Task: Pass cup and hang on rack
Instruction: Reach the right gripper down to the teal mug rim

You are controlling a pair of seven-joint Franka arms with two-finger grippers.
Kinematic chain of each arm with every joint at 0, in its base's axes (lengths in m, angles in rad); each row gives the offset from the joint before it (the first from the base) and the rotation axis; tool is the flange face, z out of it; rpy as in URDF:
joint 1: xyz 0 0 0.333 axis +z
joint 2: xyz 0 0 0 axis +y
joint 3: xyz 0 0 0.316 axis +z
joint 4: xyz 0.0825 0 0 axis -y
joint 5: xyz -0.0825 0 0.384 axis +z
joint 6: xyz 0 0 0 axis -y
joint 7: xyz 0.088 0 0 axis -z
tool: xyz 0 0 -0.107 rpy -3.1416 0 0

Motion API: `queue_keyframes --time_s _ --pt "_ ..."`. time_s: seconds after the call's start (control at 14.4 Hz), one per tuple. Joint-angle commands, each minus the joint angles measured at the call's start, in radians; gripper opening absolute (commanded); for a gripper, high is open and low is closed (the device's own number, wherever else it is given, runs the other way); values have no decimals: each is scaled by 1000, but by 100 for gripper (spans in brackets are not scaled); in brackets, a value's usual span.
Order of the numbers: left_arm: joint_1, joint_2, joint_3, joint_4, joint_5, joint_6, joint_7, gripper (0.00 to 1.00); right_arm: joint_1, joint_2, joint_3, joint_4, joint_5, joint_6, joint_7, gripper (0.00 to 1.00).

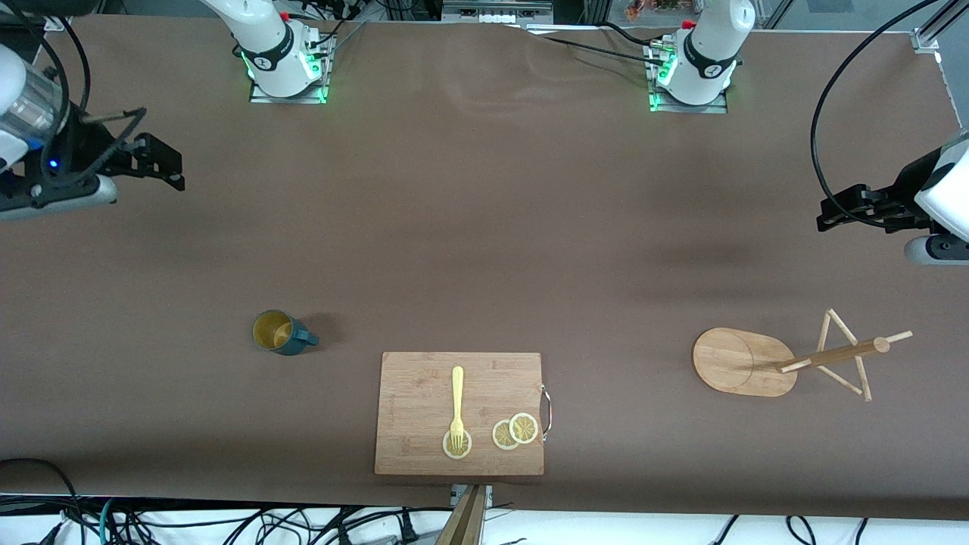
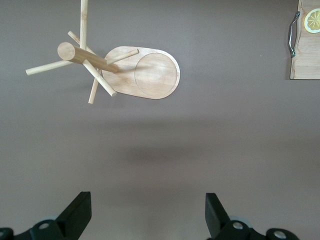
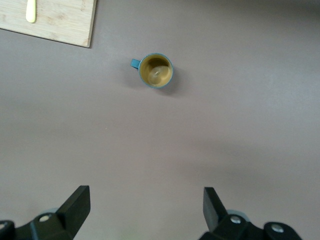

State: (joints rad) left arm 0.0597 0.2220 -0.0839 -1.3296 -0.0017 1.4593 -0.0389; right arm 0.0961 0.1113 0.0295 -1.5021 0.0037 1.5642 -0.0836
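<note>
The dark teal cup (image 1: 281,331) stands upright on the brown table toward the right arm's end, its handle pointing at the cutting board; the right wrist view shows its tan inside (image 3: 156,70). The wooden rack (image 1: 743,362) stands on its oval base toward the left arm's end, its post and pegs bare (image 2: 85,56). My right gripper (image 1: 170,163) hangs open and empty (image 3: 146,195) above bare table, well apart from the cup. High over the table beside the rack, my left gripper (image 1: 836,208) is also open and empty (image 2: 148,200).
A rectangular wooden cutting board (image 1: 459,412) with a metal handle lies near the front edge between cup and rack. It carries a yellow fork (image 1: 457,407) and lemon slices (image 1: 515,431). Both arm bases stand along the back edge.
</note>
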Motion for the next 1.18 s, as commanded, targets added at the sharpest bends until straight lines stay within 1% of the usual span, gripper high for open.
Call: queue_keyframes --time_s 0.0,0.14,0.21,0.28,0.42,0.63,0.83,0.97,1.11 --pt "2 13 -4 27 3 -4 -1 100 -4 106 1 26 -2 11 1 100" --pt "2 13 -4 27 5 -5 -1 100 -3 227 0 26 -51 13 5 100" --pt "2 13 -4 27 5 -5 -1 100 -6 267 0 26 -57 16 -2 100" --pt "2 13 -4 26 3 -5 -1 100 -10 281 0 26 -60 48 -2 100" --pt "2 20 -5 27 2 -5 -1 100 -15 332 -2 26 -60 153 -5 100" --pt "-6 20 -7 27 5 -5 -1 100 -29 448 -2 72 -53 322 -33 100" --pt "-9 20 -10 26 6 -7 -1 100 -21 559 1 147 -54 379 -31 100" --pt "-12 20 -13 26 8 -7 -1 100 -21 593 1 149 -54 408 -24 100" --pt "-12 22 -13 26 6 -7 -1 100 -21 602 1 143 -51 409 -13 99"
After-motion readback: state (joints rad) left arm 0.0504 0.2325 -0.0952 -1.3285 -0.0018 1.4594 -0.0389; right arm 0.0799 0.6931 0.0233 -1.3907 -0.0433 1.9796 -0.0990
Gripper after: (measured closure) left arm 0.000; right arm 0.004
